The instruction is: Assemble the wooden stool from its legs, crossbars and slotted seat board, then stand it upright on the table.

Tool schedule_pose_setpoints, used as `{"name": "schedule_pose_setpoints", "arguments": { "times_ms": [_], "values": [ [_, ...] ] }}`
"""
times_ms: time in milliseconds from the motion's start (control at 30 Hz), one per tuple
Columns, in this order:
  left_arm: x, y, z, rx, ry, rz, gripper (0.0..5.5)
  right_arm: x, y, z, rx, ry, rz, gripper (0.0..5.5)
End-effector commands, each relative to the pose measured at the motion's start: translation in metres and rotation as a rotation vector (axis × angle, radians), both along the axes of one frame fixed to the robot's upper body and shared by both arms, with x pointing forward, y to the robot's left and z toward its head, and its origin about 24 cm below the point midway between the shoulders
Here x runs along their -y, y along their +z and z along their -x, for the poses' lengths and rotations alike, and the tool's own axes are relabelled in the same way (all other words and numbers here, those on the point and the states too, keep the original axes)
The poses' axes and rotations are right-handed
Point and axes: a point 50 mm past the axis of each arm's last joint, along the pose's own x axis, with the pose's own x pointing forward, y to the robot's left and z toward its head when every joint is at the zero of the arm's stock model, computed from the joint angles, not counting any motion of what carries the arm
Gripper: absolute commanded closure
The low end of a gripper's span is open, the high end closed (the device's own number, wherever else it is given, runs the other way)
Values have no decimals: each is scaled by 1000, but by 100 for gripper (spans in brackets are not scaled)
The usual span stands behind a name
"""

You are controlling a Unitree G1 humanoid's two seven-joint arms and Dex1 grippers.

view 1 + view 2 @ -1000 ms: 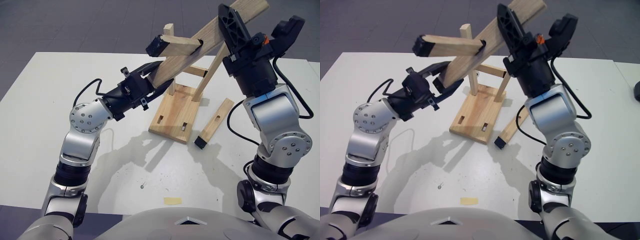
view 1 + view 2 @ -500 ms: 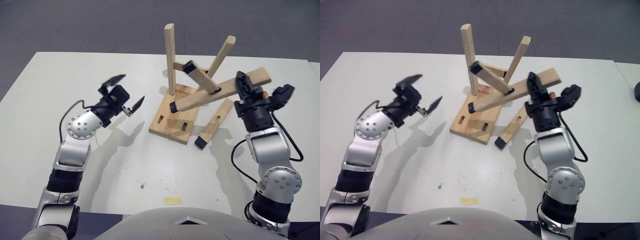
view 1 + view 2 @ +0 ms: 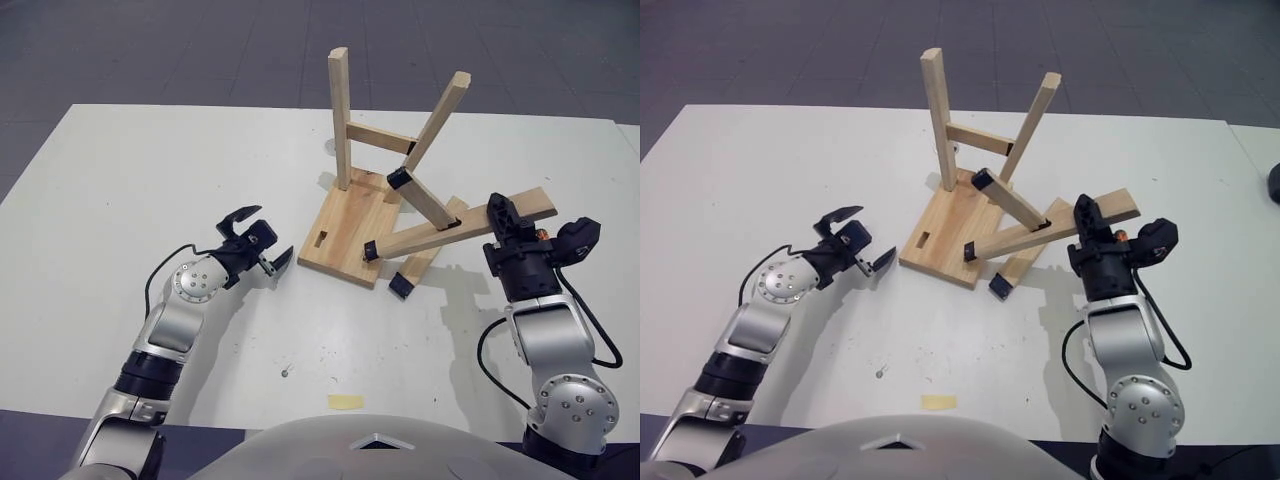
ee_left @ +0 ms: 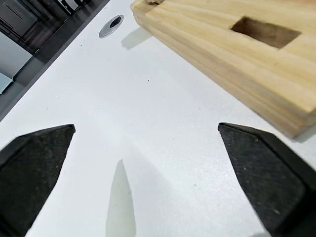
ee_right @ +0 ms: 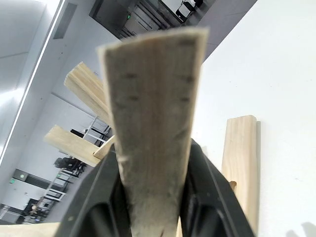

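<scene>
**A:** Head view first?

**B:** The seat board (image 3: pixel 335 238) lies flat on the worktop (image 3: pixel 150 170); two legs (image 3: pixel 340 115) stand in its far slots, a crossbar (image 3: pixel 380 137) between them; the right gripper (image 3: pixel 505 225) holds a third leg (image 3: pixel 440 232), capped end by the board's near corner; a spare leg (image 3: pixel 412 270) lies alongside.

**A:** Left wrist?

**B:** The left gripper (image 4: pixel 148 148) hovers low beside the board; its fingers (image 4: pixel 34 163) are spread, grasping nothing; an unfilled slot (image 4: pixel 265 32) faces it.

**A:** Right wrist?

**B:** Fingers (image 5: pixel 94 207) clamp that third leg tight; I judge seating it is the step in hand; next, tip it upright, square its end over a slot, press down.
</scene>
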Motion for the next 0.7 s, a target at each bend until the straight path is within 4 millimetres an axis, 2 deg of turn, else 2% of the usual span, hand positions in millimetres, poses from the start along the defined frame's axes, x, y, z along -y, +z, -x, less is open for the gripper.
{"name": "schedule_pose_setpoints", "arguments": {
  "times_ms": [33,267,567,700],
  "values": [
    [13,0,2,7,-15,17,10,-1,-11,1,-95,-10,107,449],
    [15,3,0,22,-1,27,10,16,-15,-3,-167,-104,427,447],
    [20,0,4,13,-5,29,10,15,-26,-10,-188,-5,484,444],
    [21,0,4,14,-5,27,10,18,-22,-19,-165,10,512,444]
  ]
}}
